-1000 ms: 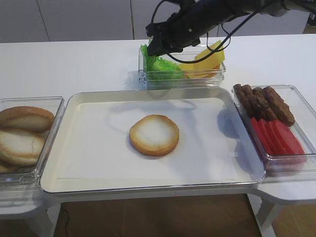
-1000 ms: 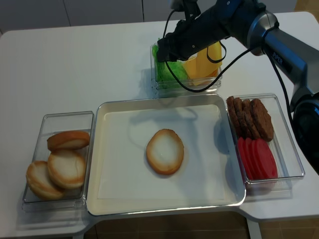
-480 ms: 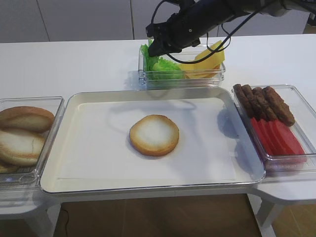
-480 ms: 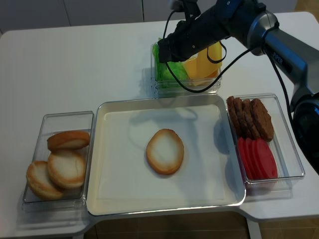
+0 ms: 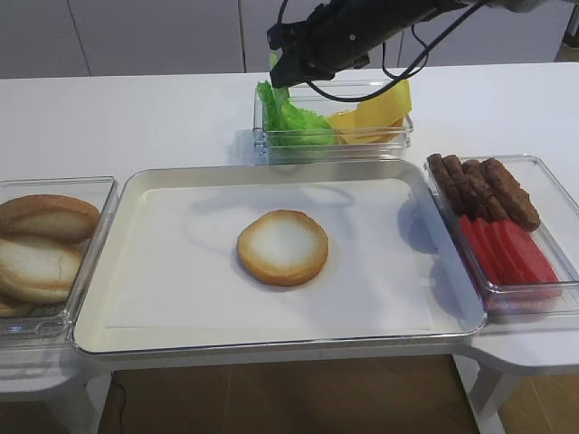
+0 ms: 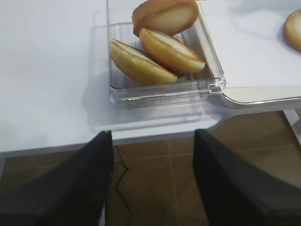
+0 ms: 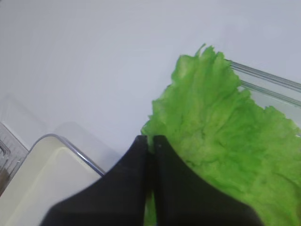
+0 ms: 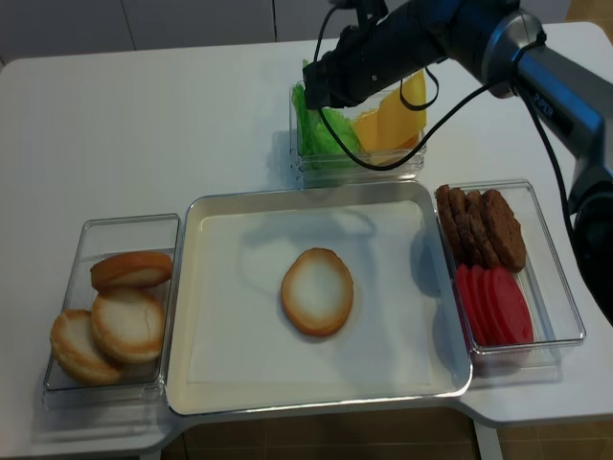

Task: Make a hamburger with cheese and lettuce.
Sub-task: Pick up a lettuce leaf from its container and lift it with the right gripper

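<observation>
One hamburger bun half (image 5: 282,247) (image 8: 317,291) lies cut face up in the middle of the white tray (image 5: 163,271). At the back, a clear box holds green lettuce (image 5: 288,117) (image 8: 316,129) and yellow cheese slices (image 5: 380,108) (image 8: 393,115). My right gripper (image 5: 282,72) (image 7: 151,139) is above the box's left end, shut on the edge of a lettuce leaf (image 7: 221,136) that hangs partly raised. My left gripper (image 6: 153,134) stands open over the floor, just off the table's front edge, holding nothing.
On the left, a clear box (image 5: 99,194) holds spare bun halves (image 6: 160,42). The clear box (image 5: 552,172) on the right has brown patties (image 5: 484,185) and red slices (image 5: 507,249). The right arm and its cables (image 8: 460,29) reach over the back right.
My right gripper has shut on the lettuce leaf and risen a little, pulling the leaf up out of the box. The left gripper and the bun half stay put.
</observation>
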